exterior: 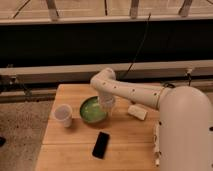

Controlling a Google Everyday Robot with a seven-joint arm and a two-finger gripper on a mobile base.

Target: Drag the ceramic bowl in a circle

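Observation:
The ceramic bowl (92, 110) is a round, shallow, glossy green bowl with a paler inside. It sits on the wooden table (70, 150), near the middle towards the back. My gripper (106, 106) hangs down from the white arm (135, 93) at the bowl's right rim, partly over its inside. The arm reaches in from the right. A small translucent whitish plastic cup (63, 115) stands upright just left of the bowl, a short gap apart.
A black phone (101, 144) lies flat in front of the bowl. A small white block (137, 112) lies to the right of the bowl, under the arm. My white body (185, 132) fills the right side. A dark rail wall runs behind the table.

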